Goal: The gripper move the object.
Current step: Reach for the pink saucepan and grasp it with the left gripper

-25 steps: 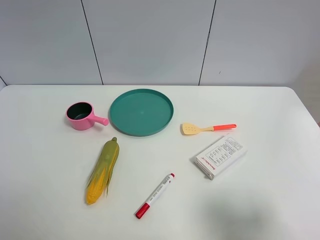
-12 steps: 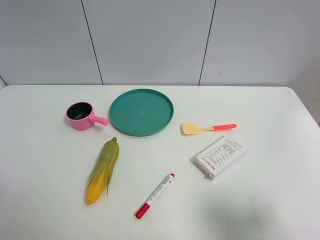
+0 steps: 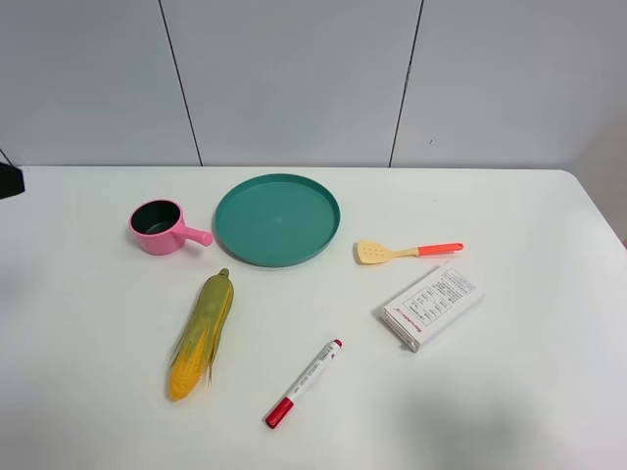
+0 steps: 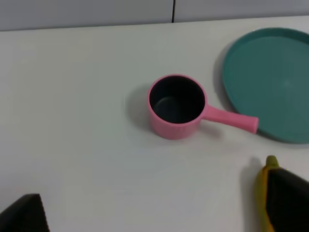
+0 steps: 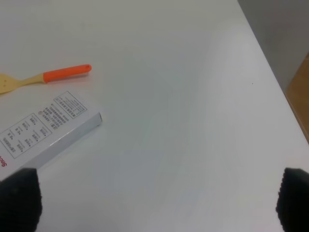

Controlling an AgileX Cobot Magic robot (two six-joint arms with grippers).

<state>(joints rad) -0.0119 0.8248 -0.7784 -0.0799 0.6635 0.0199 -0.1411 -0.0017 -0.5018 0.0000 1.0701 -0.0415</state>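
Closest to me on the table (image 3: 549, 411) nothing has budged: the red marker (image 3: 304, 384), the corn (image 3: 201, 336) and the white box (image 3: 432, 306) are all where they were a second ago, and so is the yellow spatula (image 3: 407, 252) a bit further back. Behind those, the pink saucepan (image 3: 160, 227) sits upright just left of the green plate (image 3: 277, 219), handle aimed at the rim and, far as I can tell, just short of it. What's new is a dark bit of the left arm (image 3: 8, 181) poking in at the far left edge of the overhead view, so I reckon the reach for the pan has only just started. The left gripper (image 4: 154, 208) has its jaws spread wide with nothing between them, pan dead ahead. The right gripper (image 5: 157, 200) is spread and empty too, off by the box
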